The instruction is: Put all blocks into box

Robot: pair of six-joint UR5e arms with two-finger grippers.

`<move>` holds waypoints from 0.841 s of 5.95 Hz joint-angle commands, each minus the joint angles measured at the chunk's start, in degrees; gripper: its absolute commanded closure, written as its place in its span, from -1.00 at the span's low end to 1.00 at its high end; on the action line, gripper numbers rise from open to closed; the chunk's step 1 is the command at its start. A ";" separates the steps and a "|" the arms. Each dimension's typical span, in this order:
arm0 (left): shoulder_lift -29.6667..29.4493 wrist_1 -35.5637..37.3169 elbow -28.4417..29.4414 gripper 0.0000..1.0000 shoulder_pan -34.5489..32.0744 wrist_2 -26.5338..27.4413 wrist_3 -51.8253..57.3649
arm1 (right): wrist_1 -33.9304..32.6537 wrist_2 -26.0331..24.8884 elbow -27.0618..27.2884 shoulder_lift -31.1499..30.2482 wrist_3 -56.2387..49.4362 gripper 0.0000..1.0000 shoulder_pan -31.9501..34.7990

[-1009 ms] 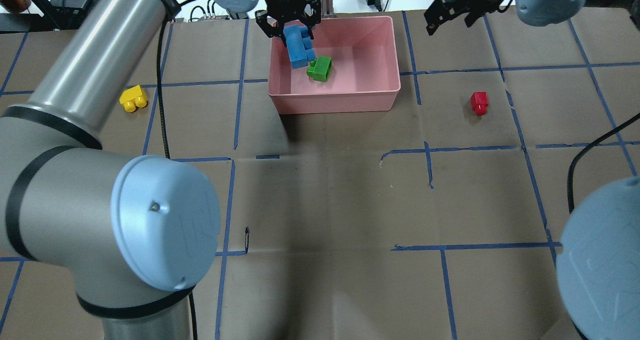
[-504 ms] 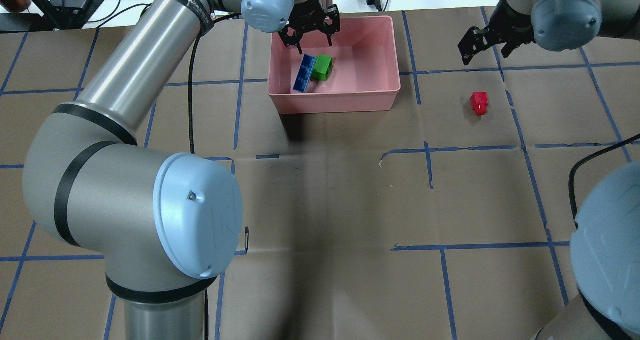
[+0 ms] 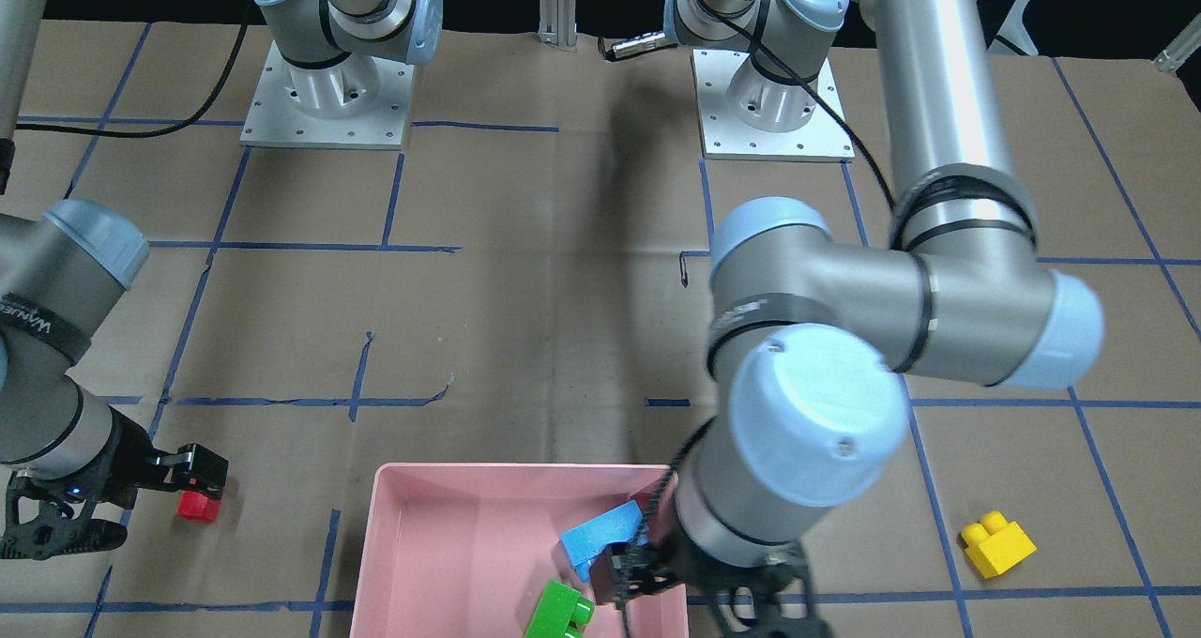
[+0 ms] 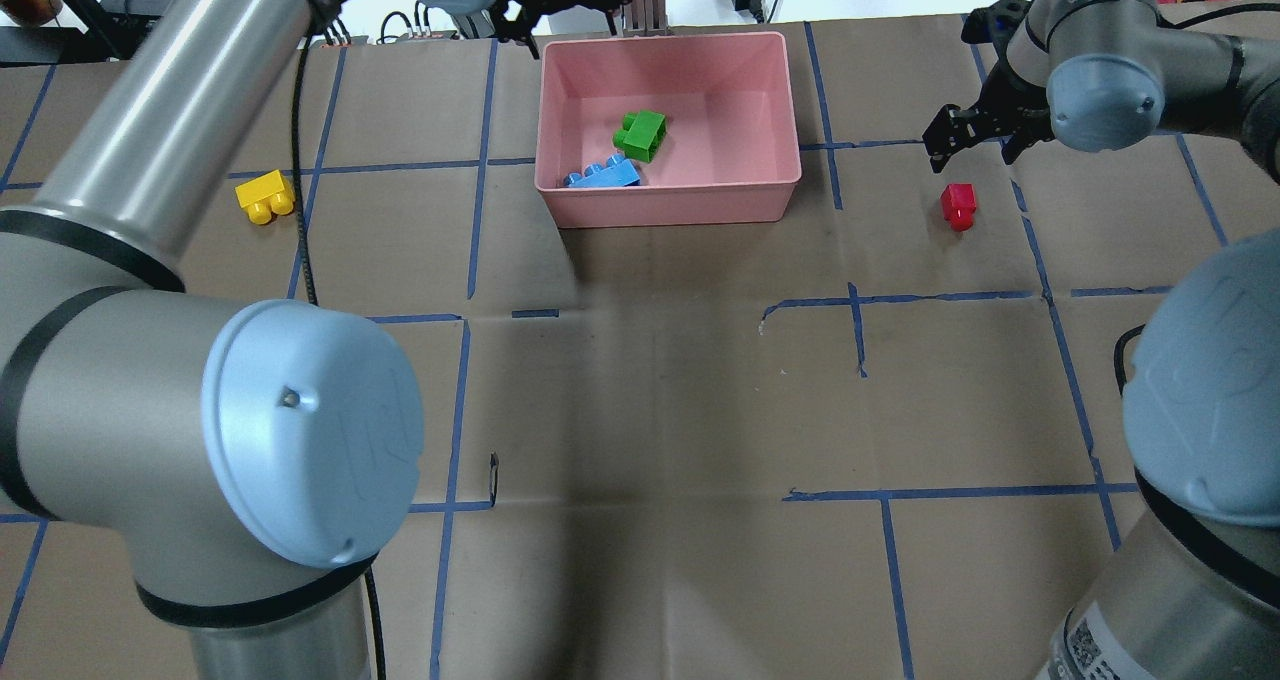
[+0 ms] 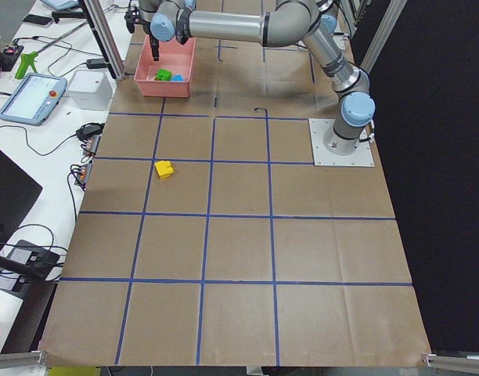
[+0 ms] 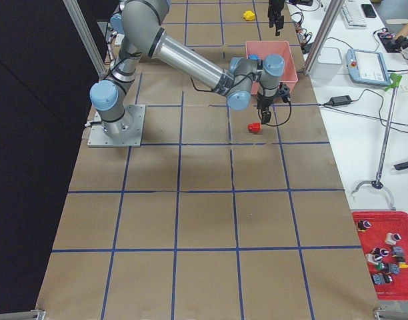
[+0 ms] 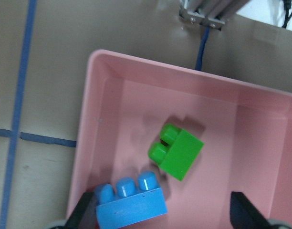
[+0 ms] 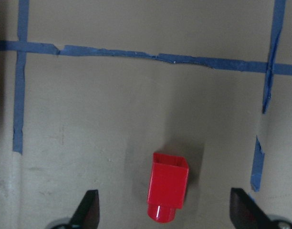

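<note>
Overhead: box (image 4: 670,206) stands at the far middle of the table (image 4: 650,390). 2 blocks lie inside it: green block (image 4: 641,135) near the middle-left, blue block (image 4: 603,175) against the near wall by the left corner. Yellow block (image 4: 265,198) sits on the table well left of the box, and red block (image 4: 958,205) on the table to its right. Left tool (image 4: 568,10) hangs past the box's far-left corner. Right tool (image 4: 972,148) hangs just beyond the red block.

Front-facing: 2 blocks in the box, 2 out. Right tool is beside the red block (contact cannot be told here).

Left wrist: tool spread wide, holding nothing. Blue block lies on its side with 3 studs showing, and the green one is just beside it.

Right wrist: tool spread wide and empty. Red block lies on its side between the fingers (image 8: 88,210), clear of both.

Side views: yellow block alone on the table, well apart from the box.
</note>
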 commanded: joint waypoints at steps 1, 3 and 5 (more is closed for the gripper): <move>5.30 -5.44 -3.02 -0.98 9.00 0.03 11.28 | -1.56 -0.45 3.26 1.04 1.18 -0.81 -0.67; 8.47 -7.39 -7.07 -0.98 19.54 0.12 31.64 | -4.55 -0.63 6.08 1.30 1.27 -0.83 -0.59; 8.66 -8.72 -7.26 -0.98 26.51 0.47 53.34 | -4.82 -0.63 5.74 1.30 1.18 -0.75 -0.58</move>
